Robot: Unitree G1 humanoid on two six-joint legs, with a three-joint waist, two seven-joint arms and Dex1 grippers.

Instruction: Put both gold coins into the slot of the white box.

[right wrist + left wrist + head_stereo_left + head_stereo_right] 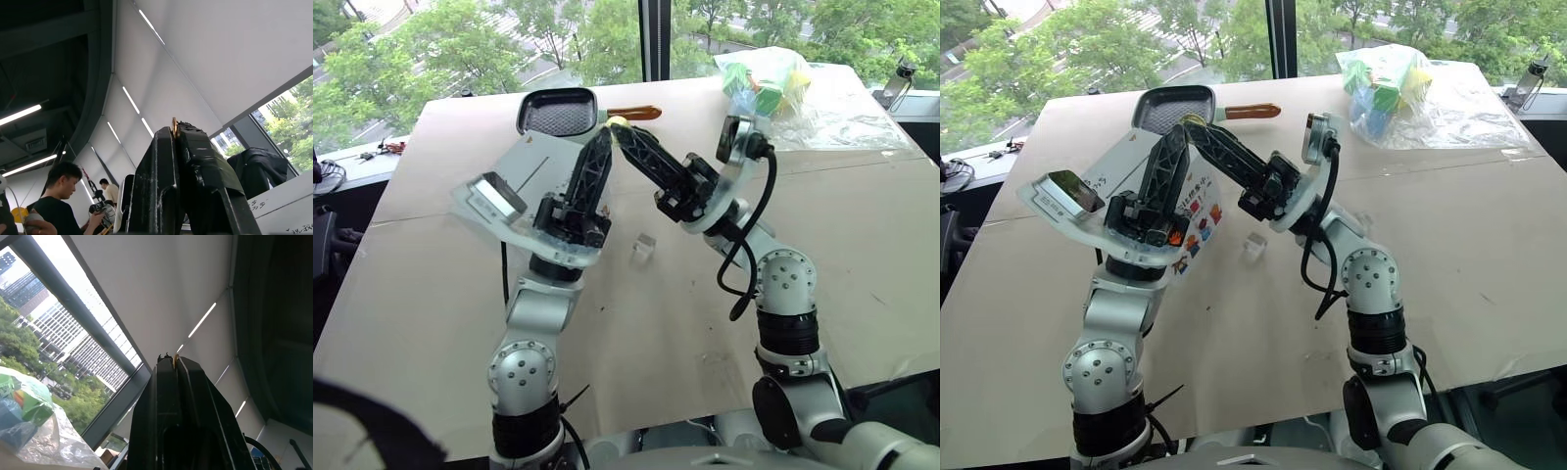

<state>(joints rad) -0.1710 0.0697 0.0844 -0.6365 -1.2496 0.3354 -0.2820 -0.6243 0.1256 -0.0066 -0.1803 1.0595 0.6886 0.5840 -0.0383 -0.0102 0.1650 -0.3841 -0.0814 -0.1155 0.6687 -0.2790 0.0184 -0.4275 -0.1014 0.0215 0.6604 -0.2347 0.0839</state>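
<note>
You have both arms raised over the pale tabletop (862,235), and their black fingers cross near the middle of your head views, tips pointing up toward twelve o'clock. Your left pincer (172,363) is pressed tight on a tiny shiny gold coin (175,361), whose edge peeks out between the fingertips in the left wrist view. Your right pincer (174,128) is likewise clamped on a small gold coin (174,126), seen as a thin gold rim at the tips in the right wrist view. In the left eye view a yellowish glint sits where the two sets of tips meet, though you cannot tell there whether both pincers hold the same coin. The large white cardboard box (1197,217) lies on the tabletop behind and beneath your left arm, at about ten o'clock from centre, its side with small colourful cartoon figures facing you. Its thin dark slot (534,174) runs across the plain white top face. Beyond the box, at twelve o'clock, rests a square grey pan with an orange handle (558,111). A small clear plastic holder (644,246) sits near the centre, and a crumpled clear plastic bag of coloured items (773,83) lies at two o'clock.
</note>
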